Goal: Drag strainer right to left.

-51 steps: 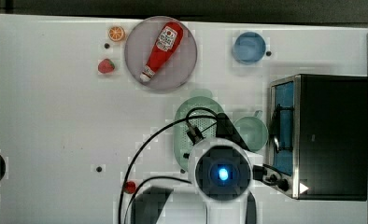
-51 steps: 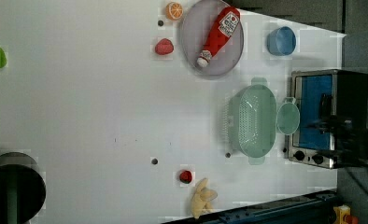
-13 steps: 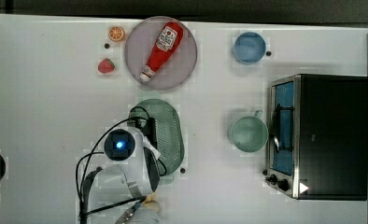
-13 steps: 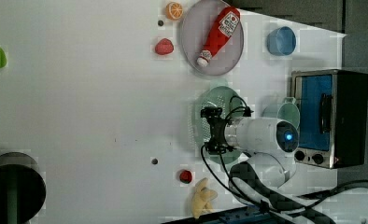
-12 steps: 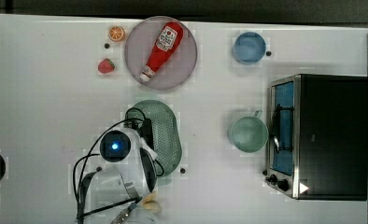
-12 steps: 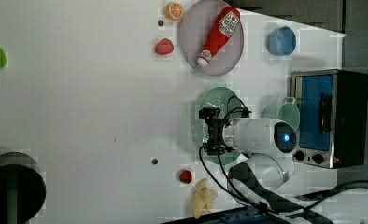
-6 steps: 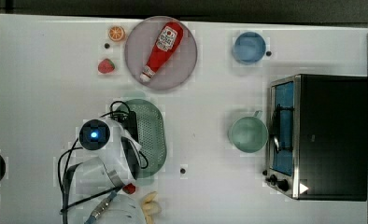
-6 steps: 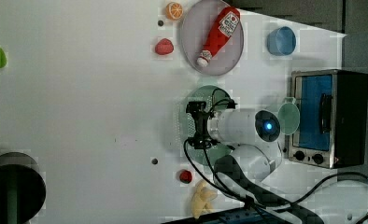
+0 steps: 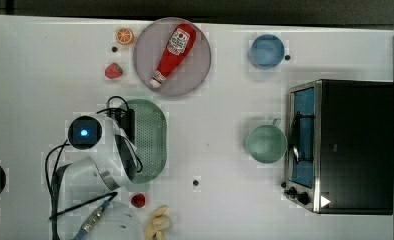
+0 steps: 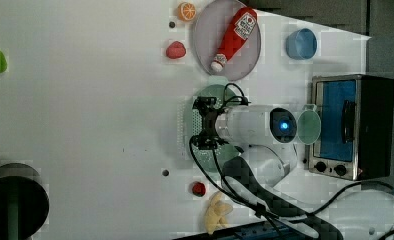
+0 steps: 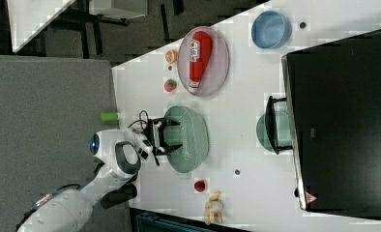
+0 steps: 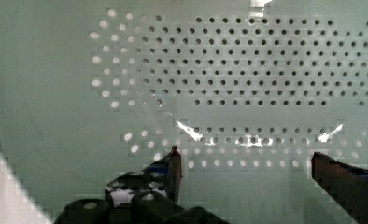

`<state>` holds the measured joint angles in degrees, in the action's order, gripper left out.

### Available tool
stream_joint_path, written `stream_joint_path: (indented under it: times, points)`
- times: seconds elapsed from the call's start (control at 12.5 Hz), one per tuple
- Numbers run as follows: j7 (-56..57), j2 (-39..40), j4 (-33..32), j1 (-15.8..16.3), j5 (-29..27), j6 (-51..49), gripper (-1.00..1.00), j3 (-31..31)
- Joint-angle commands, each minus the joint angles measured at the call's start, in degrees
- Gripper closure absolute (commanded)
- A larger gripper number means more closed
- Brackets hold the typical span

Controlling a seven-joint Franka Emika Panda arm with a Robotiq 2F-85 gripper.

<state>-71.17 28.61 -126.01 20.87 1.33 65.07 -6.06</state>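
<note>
The strainer [image 9: 152,135] is a pale mint-green oval with a dotted basin, lying on the white table just below the grey plate in the top view. My gripper [image 9: 127,125] reaches down into the half of its basin toward the top view's left. In the wrist view the perforated strainer [image 12: 219,70] lies right under the gripper [image 12: 245,156], and the two dark fingertips [image 12: 175,158] stand wide apart with nothing between them. The right view shows the gripper [image 11: 171,135] open over the strainer [image 11: 193,140]. The left view shows the gripper [image 10: 205,125] and the strainer [image 10: 185,125] likewise.
A grey plate [image 9: 195,75] holding a red ketchup bottle [image 9: 172,47] lies just beyond the strainer. A mint cup [image 9: 266,143], a blue cup [image 9: 266,51] and a toaster oven [image 9: 345,145] are toward the top view's right. A strawberry [image 9: 113,71], an orange slice [image 9: 124,35] and bananas [image 9: 157,222] lie nearby.
The strainer and my arm have both slid toward the top view's left, away from the mint cup. The fingers have stayed wide apart in the basin.
</note>
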Motion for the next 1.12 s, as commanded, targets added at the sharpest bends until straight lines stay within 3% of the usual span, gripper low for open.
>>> stream_joint_path:
  times: [0.08,0.64,1.12]
  points:
    - [-6.5,2.3,3.7,5.7,-2.0,-1.3,-1.0,-2.2]
    - [-7.8,6.7,11.6,10.8,-6.9,-4.0,-1.0,-2.2]
    - [-10.5,7.5,14.0,12.9,-8.6,-4.5,-1.0,-2.2]
